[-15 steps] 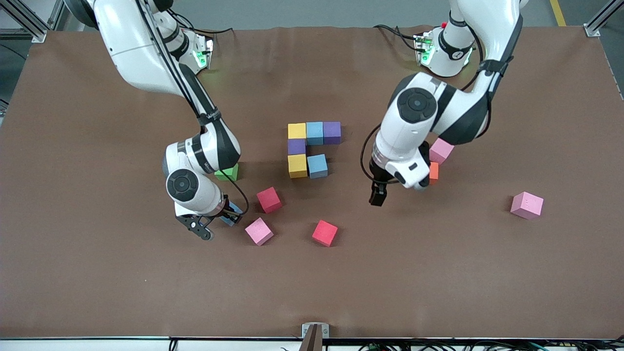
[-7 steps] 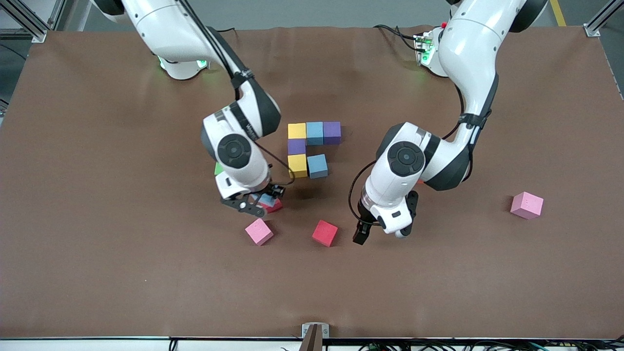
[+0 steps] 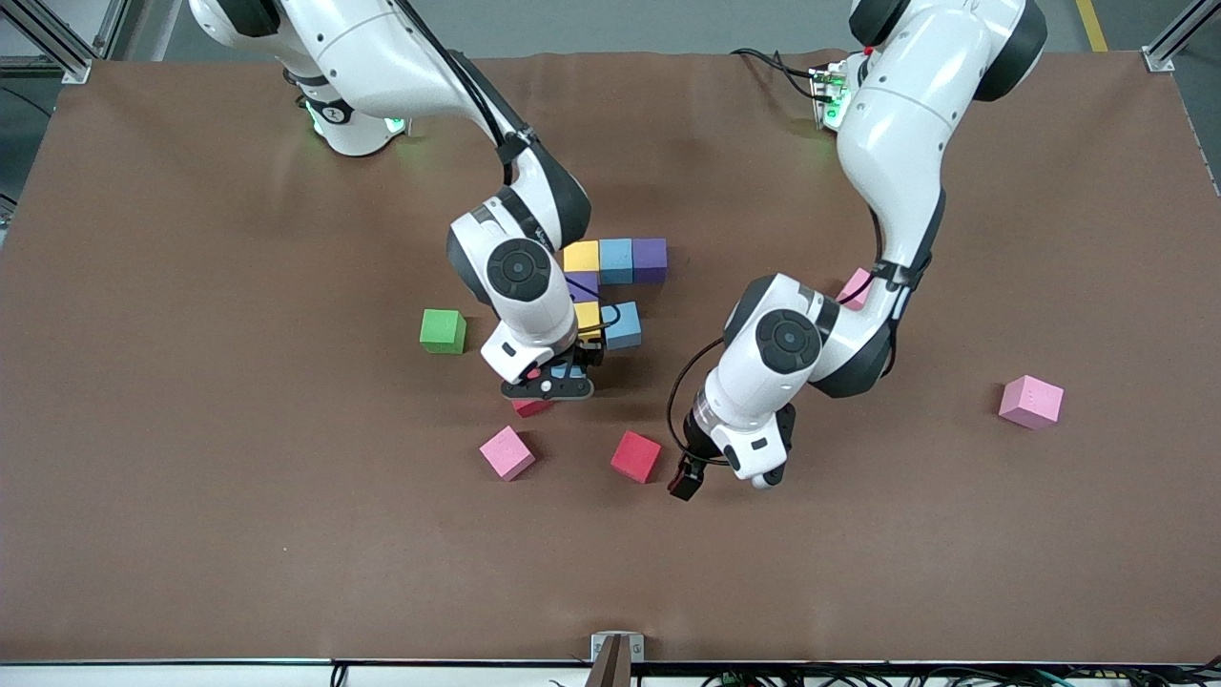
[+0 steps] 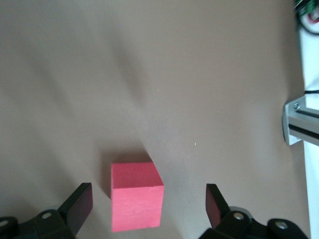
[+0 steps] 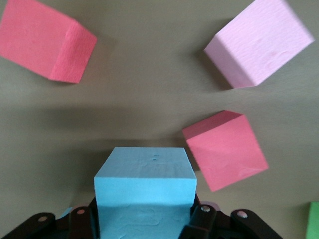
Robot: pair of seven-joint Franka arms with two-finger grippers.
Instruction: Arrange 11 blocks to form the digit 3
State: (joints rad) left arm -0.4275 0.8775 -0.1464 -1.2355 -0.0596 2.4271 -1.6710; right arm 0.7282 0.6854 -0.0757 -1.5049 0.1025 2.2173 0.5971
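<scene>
Six blocks form a partial figure: yellow point(image 3: 581, 256), blue point(image 3: 615, 260) and purple point(image 3: 650, 260) in a row, then purple point(image 3: 582, 284), a half-hidden yellow point(image 3: 588, 315) and blue point(image 3: 622, 324). My right gripper point(image 3: 558, 382) point(image 5: 142, 219) is shut on a light blue block point(image 3: 570, 370) point(image 5: 144, 189). It hangs over a red block point(image 3: 529, 407) point(image 5: 227, 149) beside the figure's nearer end. My left gripper point(image 3: 720, 477) point(image 4: 148, 206) is open, well above the table beside another red block point(image 3: 636, 456) point(image 4: 136, 196), which shows between its fingers. The orange block is hidden.
A green cube point(image 3: 443, 330) lies toward the right arm's end of the figure. A pink block point(image 3: 507, 452) point(image 5: 259, 42) lies near the red ones. Another pink one point(image 3: 1030, 401) lies toward the left arm's end. A third point(image 3: 856, 286) peeks out by the left arm.
The right arm has carried the blue block from beside the green cube toward the figure. The left arm has swung nearer to the front camera, up to the red block.
</scene>
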